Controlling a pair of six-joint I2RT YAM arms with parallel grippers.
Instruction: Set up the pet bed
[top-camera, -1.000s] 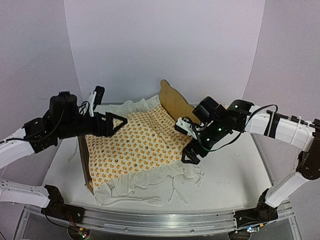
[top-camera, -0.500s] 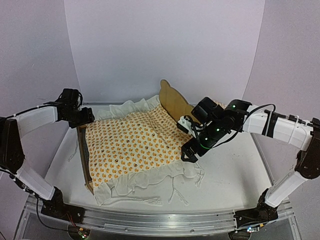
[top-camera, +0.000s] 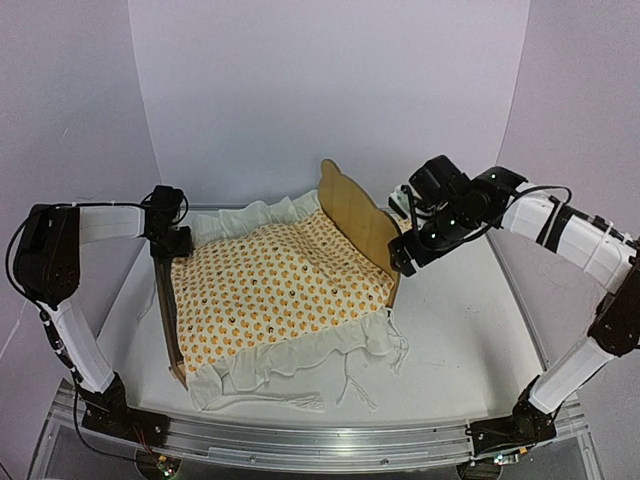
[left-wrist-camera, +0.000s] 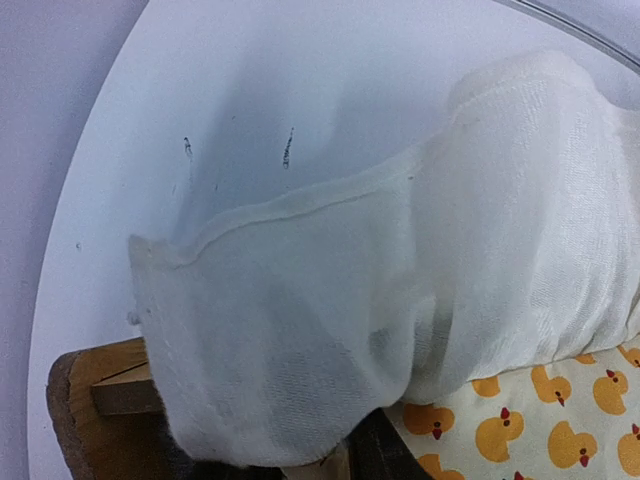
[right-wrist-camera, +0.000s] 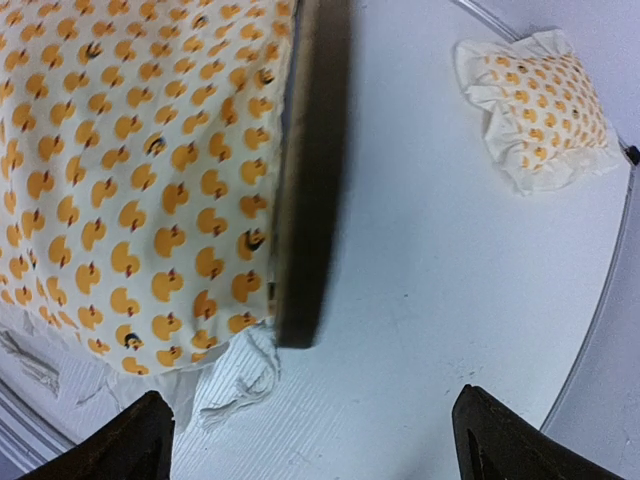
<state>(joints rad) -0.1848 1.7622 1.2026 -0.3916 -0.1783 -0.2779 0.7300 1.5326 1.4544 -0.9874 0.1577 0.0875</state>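
White table (top-camera: 460, 330) is bearing the bed (top-camera: 350, 205), lilac walls (top-camera: 330, 80) behind; I'm seeing right gripper (right-wrist-camera: 312, 400) apart, cannot tell left gripper (top-camera: 172, 240).

Right gripper (right-wrist-camera: 325, 442) jaws wide apart, nothing between, above the table (right-wrist-camera: 430, 280). Duck-print bedding (right-wrist-camera: 150, 180) lies against the headboard of the pet bed (right-wrist-camera: 305, 200). Small matching pillow (right-wrist-camera: 540, 105) sits well apart, top right.

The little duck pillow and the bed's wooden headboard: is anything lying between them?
Nothing: the right wrist view shows only bare white table between the pillow and the headboard.
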